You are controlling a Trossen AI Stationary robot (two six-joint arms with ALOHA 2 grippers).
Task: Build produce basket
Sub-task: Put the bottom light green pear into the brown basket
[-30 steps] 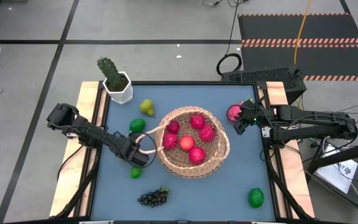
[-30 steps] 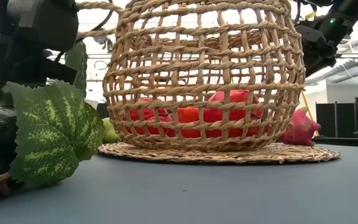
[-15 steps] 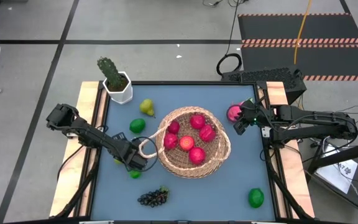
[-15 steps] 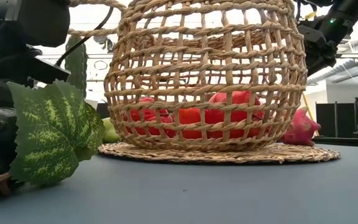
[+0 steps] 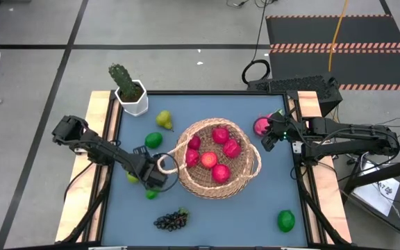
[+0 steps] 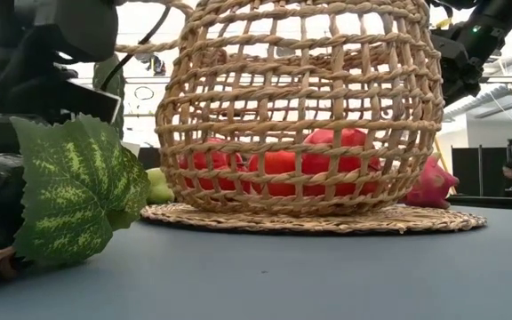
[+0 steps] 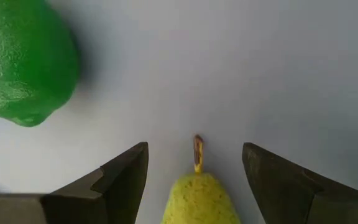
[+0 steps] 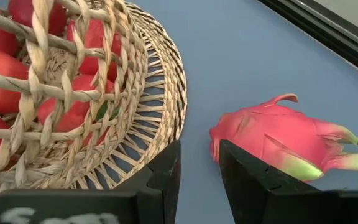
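The round wicker basket [image 5: 217, 160] stands mid-table with several red apples [image 5: 208, 159] inside. My left gripper [image 5: 150, 179] is at the basket's left handle loop [image 5: 165, 164], pointing steeply down, part open around a yellow-green pear [image 7: 197, 199]. Whether it touches the handle I cannot tell. A lime [image 7: 23, 62] lies on the table just beyond it. My right gripper [image 8: 199, 152] hovers at the basket's right rim, slightly open and empty, near the pink dragon fruit [image 8: 278, 140] lying on the table. My left gripper has the pear between its two fingers [image 7: 126, 177], which come steeply from above. The pear's narrow neck and stem [image 7: 197, 149] point out past the fingertips toward the table. Most of its body lies below the picture's edge.
On the table lie a second pear [image 5: 164, 119], a lime [image 5: 153, 139] at the back left, a lime [image 5: 285, 221] at the front right and a grape bunch [image 5: 172, 220] with its leaf [image 6: 78, 191] at the front. A potted cactus [image 5: 130, 90] stands at the far left corner.
My left gripper has rolled about its own pointing line while staying in place, and the pear between its fingers now peeks out at its left side. The basket has shifted a little toward the table's right edge.
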